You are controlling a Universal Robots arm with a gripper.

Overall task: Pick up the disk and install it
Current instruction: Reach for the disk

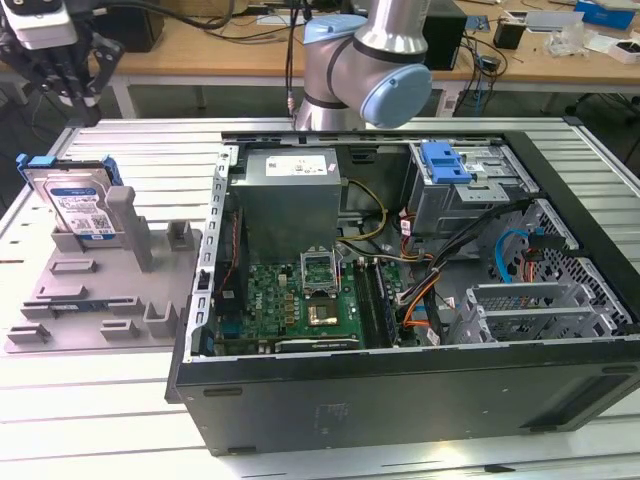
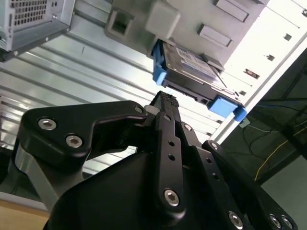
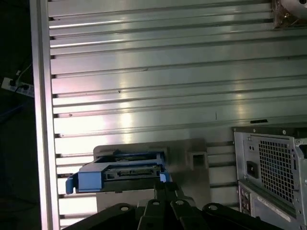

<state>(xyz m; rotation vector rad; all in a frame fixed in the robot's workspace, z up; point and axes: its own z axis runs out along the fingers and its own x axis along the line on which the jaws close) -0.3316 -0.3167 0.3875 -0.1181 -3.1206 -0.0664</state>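
None of the task's steps shows as done. The disk (image 1: 80, 205) stands on edge in a slot at the far end of a grey holder (image 1: 110, 300). That holder lies on the slatted metal table (image 1: 100, 430) at the exterior view's left, right beside the open computer case (image 1: 400, 390) at the exterior view's right. Its blue carrier bracket frames the drive, and the white-and-blue label faces the near side.

The gripper (image 1: 68, 95) hangs above the disk and a little farther back, not touching it. In both wrist views its fingertips appear pressed together with nothing between them, so I judge it clenched and empty. In the second wrist view the gripper (image 2: 163, 99) points toward the disk (image 2: 192, 72) with a clear gap of table between them. In the first wrist view the gripper (image 3: 165, 187) sits just beside the upper edge of the disk (image 3: 127, 175), looking down on its connector side.

Inside the case, the drive cage (image 1: 480, 200) sits at the far right corner with a bare blue bracket (image 1: 445, 160) on top of it. The grey power-supply box (image 1: 290, 195) fills the far left of the case, and the motherboard (image 1: 310, 300) lies nearer.

As I read it, the work is at its very beginning: the approach to the disk is under way, and both the grasp and the whole installation are left to do.
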